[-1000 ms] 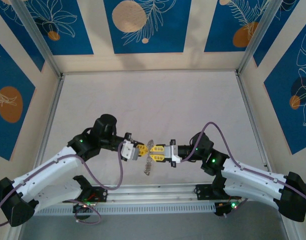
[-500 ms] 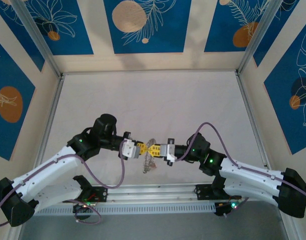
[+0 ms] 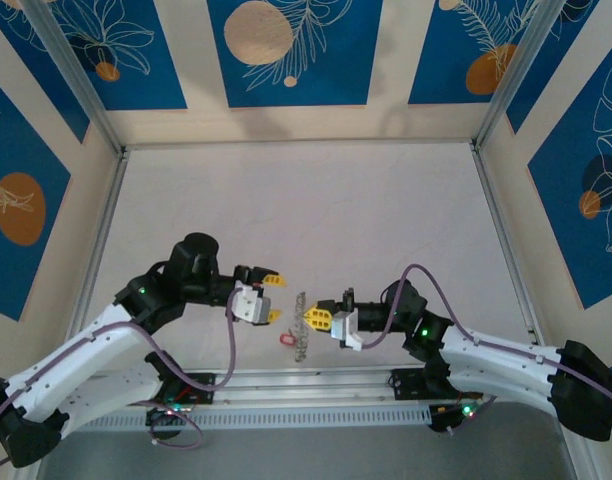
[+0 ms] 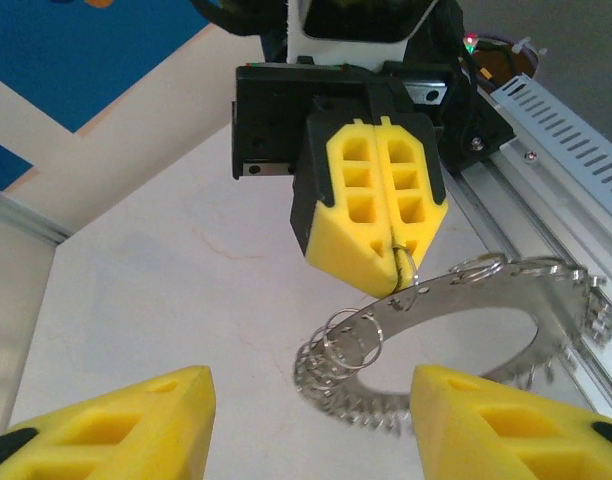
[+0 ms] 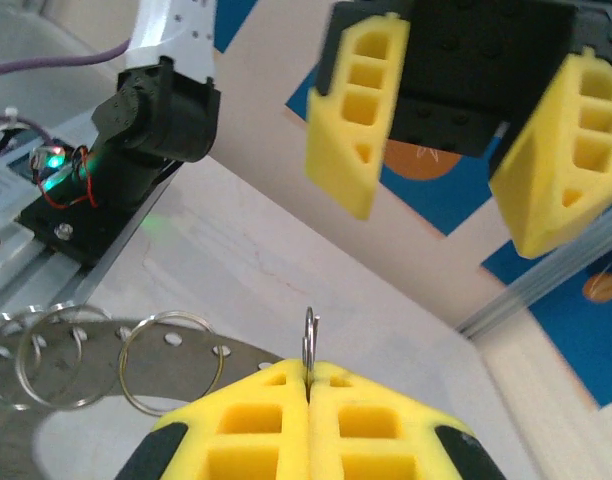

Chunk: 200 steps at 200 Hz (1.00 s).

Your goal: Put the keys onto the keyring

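Observation:
The keyring (image 4: 456, 295), a wide flat silvery ring with holes and several small wire rings along its rim, hangs well above the table. In the top view the keyring (image 3: 301, 328) shows edge-on between the arms. My right gripper (image 5: 309, 368) is shut on one small wire ring at the keyring's rim; the flat plate (image 5: 86, 350) lies to its left. My left gripper (image 3: 274, 298) is open and holds nothing, a little to the left of the ring, with its fingers (image 4: 106, 425) wide apart. A tiny red key (image 3: 287, 339) shows beside the ring's lower end.
A slotted aluminium rail (image 3: 306, 385) runs along the near edge, close behind the ring (image 4: 556, 140). Purple cables (image 3: 236, 345) loop off both arms. Metal posts and patterned walls enclose the white table (image 3: 306, 210) on three sides.
My left gripper has opened, let go and drawn back to the left. The right gripper has moved nearer and lower with the keyring. A red key now shows beside the ring.

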Available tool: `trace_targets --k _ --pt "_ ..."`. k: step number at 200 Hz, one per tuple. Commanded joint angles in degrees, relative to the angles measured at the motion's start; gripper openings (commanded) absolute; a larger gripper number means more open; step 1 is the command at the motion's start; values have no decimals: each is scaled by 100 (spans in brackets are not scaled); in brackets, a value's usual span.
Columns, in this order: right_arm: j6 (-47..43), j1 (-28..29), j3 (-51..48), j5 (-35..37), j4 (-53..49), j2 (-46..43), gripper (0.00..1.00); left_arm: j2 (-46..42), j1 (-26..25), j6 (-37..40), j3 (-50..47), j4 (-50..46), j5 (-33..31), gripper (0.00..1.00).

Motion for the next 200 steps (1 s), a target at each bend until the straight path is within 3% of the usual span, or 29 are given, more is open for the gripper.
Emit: trace_targets --k 1,58,92,101,111,126,144,166,194,200 --pt "-1082 -122 41 -560 462 -207 0 54 -7 197 223 -223 332 52" --pt "-1406 -376 199 -1014 76 -268 0 364 -29 307 250 -149 920 51" --pt "-1398 -407 243 -1074 62 -255 0 365 -29 81 124 43 699 51" --pt "-1403 -417 252 -1065 33 -251 0 363 1 -448 -8 435 306 51" --pt "-1403 -440 243 -1072 14 -240 0 431 81 -1240 -179 1001 -655 52" --pt "-1425 -492 218 -1099 16 -231 0 660 374 -2118 -84 1001 -1676 55" --pt "-1391 -576 216 -1137 -50 -218 0 989 880 -3167 193 653 -1886 59" --pt "-627 -759 460 -959 -451 -258 0 1406 1267 -4606 504 123 -2232 62" --pt "-93 -1100 457 -1134 -394 -168 0 2091 1709 -5947 759 -454 -1719 57" --pt "11 -1163 431 -1171 -322 -139 0 2273 1800 -6133 856 -465 -1366 56"
